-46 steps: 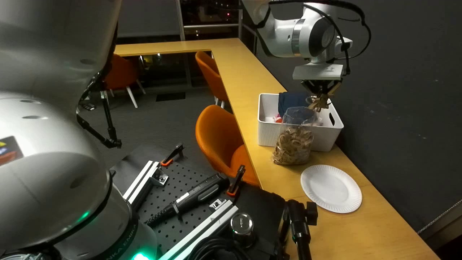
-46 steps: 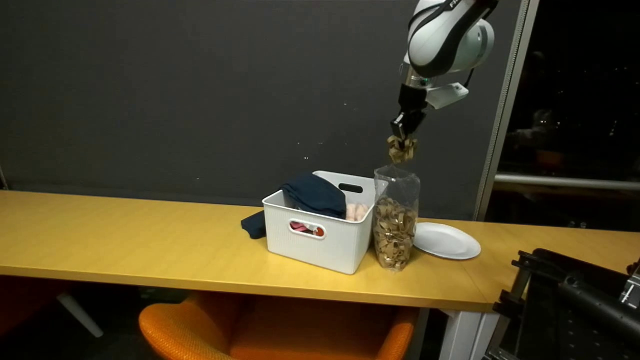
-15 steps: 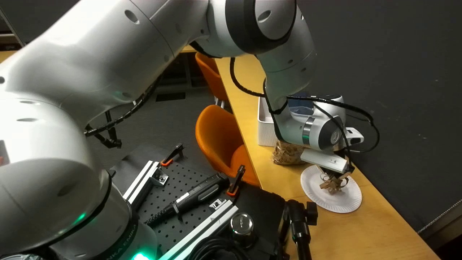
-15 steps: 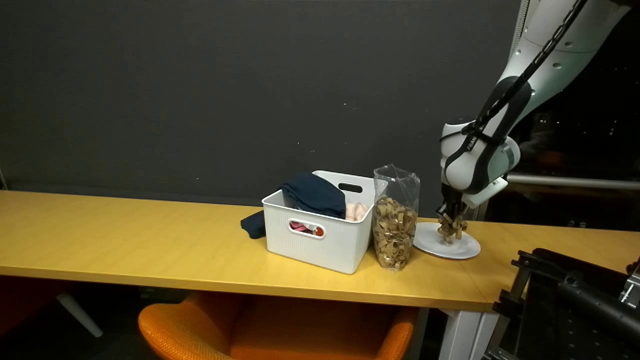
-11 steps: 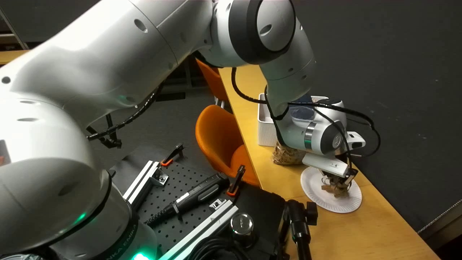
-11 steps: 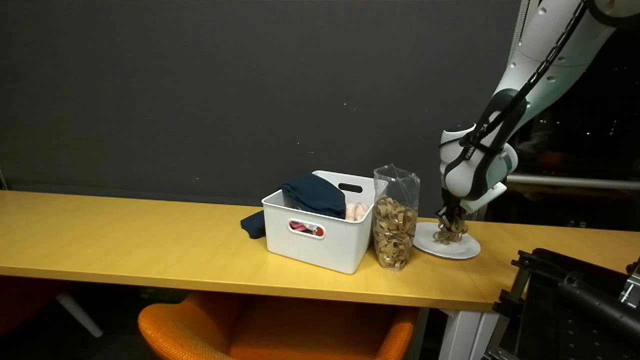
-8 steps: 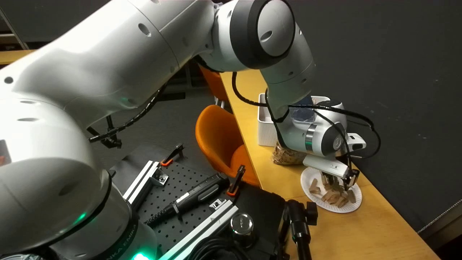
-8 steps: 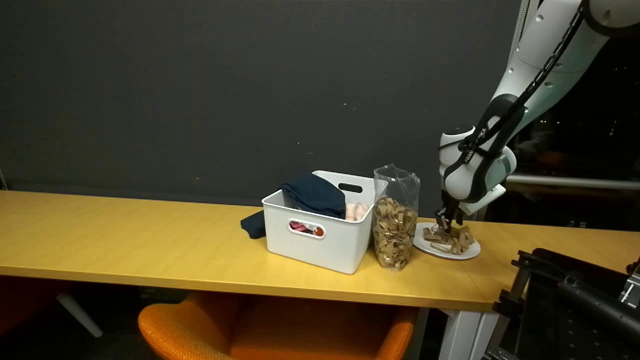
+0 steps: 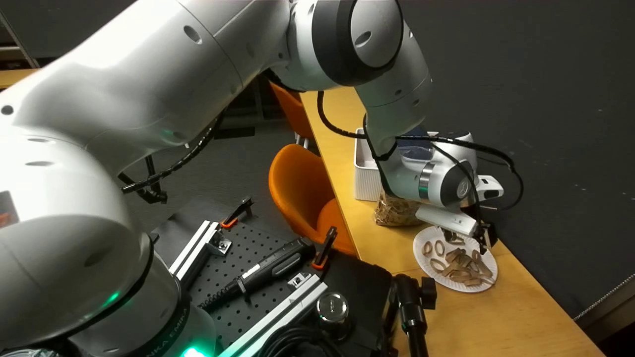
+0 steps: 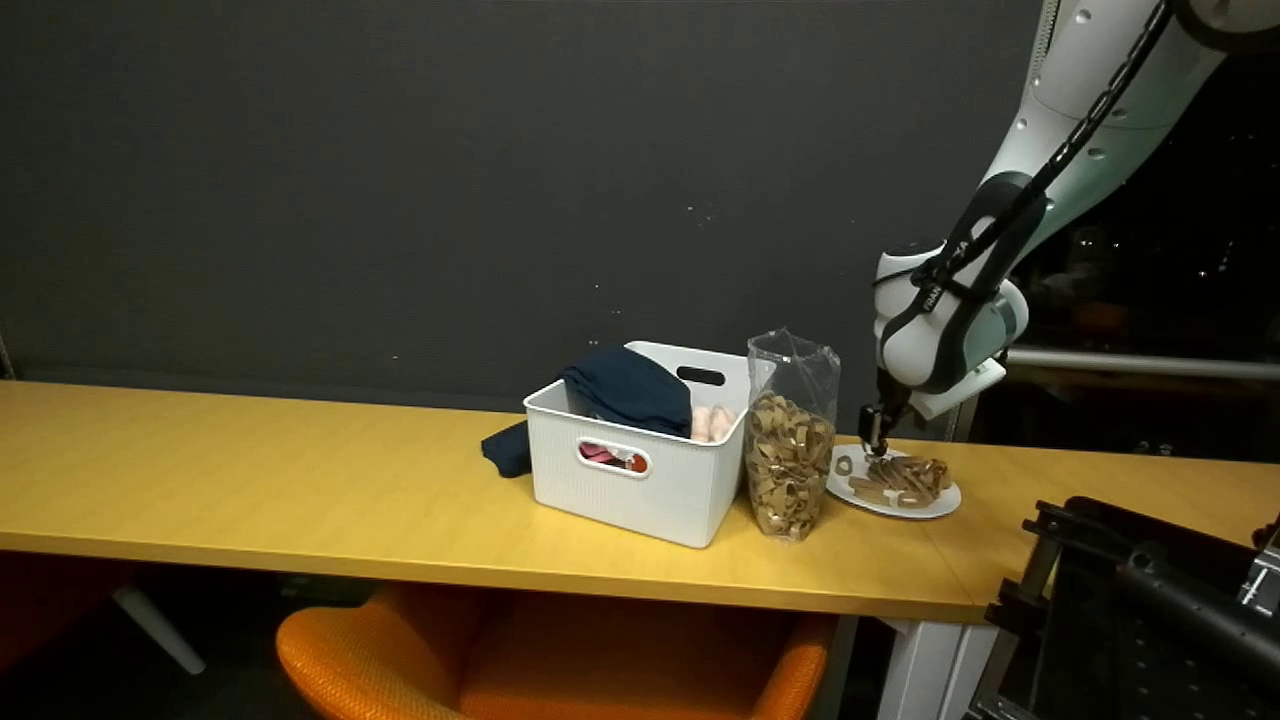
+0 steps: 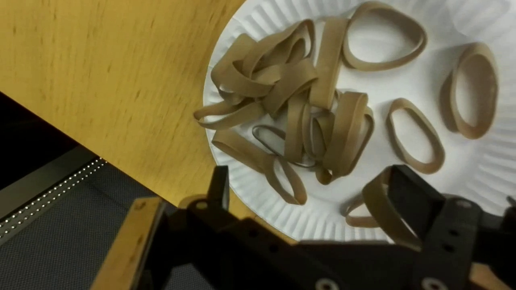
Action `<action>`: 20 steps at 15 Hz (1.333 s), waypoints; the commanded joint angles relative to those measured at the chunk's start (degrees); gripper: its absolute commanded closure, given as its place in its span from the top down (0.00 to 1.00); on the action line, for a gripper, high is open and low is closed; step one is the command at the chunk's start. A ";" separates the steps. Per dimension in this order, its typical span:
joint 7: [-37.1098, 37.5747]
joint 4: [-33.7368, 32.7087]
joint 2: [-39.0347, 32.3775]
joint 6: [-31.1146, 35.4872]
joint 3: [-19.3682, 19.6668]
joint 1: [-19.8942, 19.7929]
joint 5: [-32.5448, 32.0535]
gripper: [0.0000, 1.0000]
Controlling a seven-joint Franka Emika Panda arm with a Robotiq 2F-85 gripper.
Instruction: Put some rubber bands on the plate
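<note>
Several tan rubber bands (image 11: 344, 133) lie loose on the white paper plate (image 11: 290, 225), most in a tangled heap and a few singly; one pokes past the rim. In both exterior views the plate bears the same spread of bands. My gripper (image 11: 313, 178) is just above the plate with its jaws wide apart. One band (image 11: 379, 197) leans against the inner side of the right-hand finger in the wrist view; whether it is hooked on it I cannot tell. The left-hand finger is over the plate's edge. A clear bag (image 10: 790, 470) stands beside the plate with more bands inside.
Next to the bag is a white box (image 10: 625, 495) with dark cloth (image 10: 630, 390) and other items. A dark wall runs behind the wooden table (image 10: 300, 480). An orange chair (image 9: 300, 188) and a black clamp stand (image 9: 412, 307) are near the table's front edge.
From above the bag, my gripper has come over and down to the plate with a bunch of bands. It has opened, the bunch has spread over the plate, and the gripper has risen slightly.
</note>
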State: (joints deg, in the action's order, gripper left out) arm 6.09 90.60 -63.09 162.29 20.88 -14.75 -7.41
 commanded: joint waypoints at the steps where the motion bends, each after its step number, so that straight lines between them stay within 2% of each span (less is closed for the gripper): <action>1: -0.81 7.42 6.90 2.69 -0.52 1.40 0.94 1.00; 4: 0.81 13.61 14.52 3.71 2.72 5.61 0.18 1.00; 9: 0.76 19.63 27.47 1.52 4.69 11.00 -1.33 1.00; 12: -0.75 20.11 33.05 -1.79 1.70 11.86 -1.89 1.00; 13: -0.57 19.94 34.20 -3.18 1.07 12.35 -2.34 0.97; 14: -0.94 19.67 35.12 -4.40 -0.30 12.14 -2.57 0.74; 16: -1.91 18.70 36.21 -6.77 -3.22 11.28 -2.22 0.69; 20: -6.36 15.81 34.16 -9.90 -9.46 8.26 0.60 0.37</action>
State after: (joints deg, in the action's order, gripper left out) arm 3.71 108.33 -28.05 154.94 15.78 -3.49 -8.72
